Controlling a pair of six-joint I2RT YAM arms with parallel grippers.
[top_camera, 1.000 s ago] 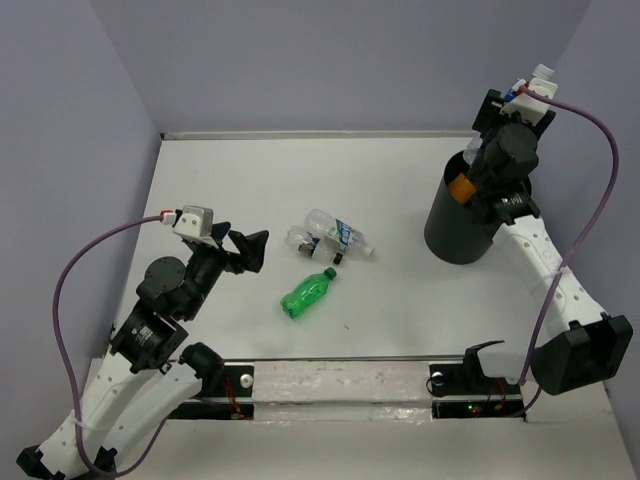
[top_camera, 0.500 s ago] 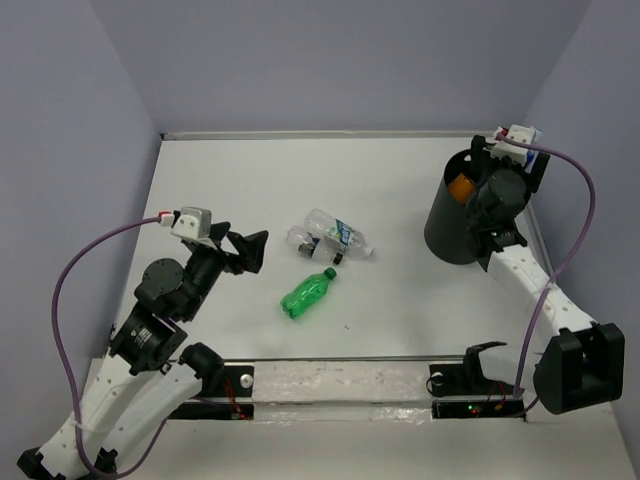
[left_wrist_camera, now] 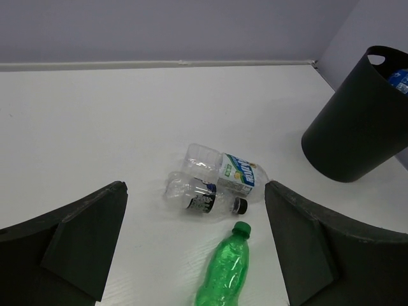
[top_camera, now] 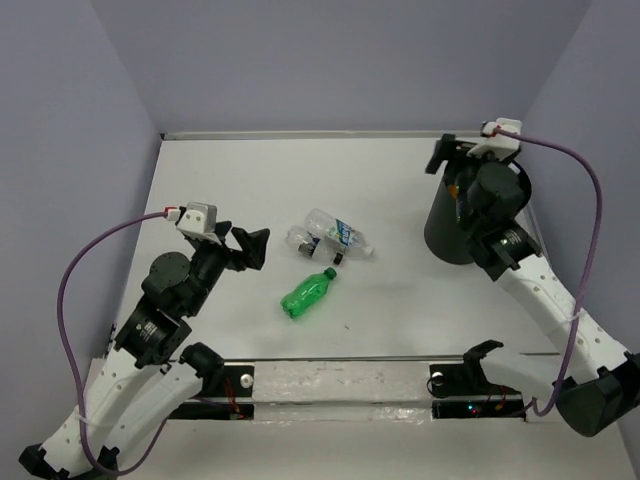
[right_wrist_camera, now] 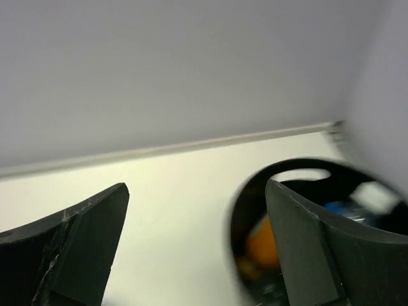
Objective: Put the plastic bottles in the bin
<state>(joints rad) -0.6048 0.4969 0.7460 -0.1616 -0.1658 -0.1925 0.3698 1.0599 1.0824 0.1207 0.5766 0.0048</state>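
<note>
Overhead view: your left gripper (top_camera: 250,248) hovers high over the white table (top_camera: 400,300), fingers spread wide and holding nothing. Three bottles lie on their sides just ahead of it and to its right. The green bottle (top_camera: 308,292) is nearest. Just beyond it, the labelled clear bottle (top_camera: 340,233) and the dark-capped clear bottle (top_camera: 312,247) lie touching each other. Your right gripper (top_camera: 452,172) is up at the rim of the black bin (top_camera: 445,235), which stands directly below it, well apart from the left gripper.

Left wrist view: the two dark fingers stand wide apart with nothing between them. The green bottle lies ahead and low, between the fingers, its cap pointing away. The two clear bottles lie just past it. The bin stands far off to the upper right.

Right wrist view: the fingers are spread wide and empty. The bin's open mouth sits just below and to the right. Inside it you can make out an orange bottle (right_wrist_camera: 262,245) and a blurred blue and white shape (right_wrist_camera: 344,209), probably another bottle.

Progress, as a judgement: at least some bottles are in the bin, though the exact count is hidden. Three are left on the table, all nearer your left gripper.
</note>
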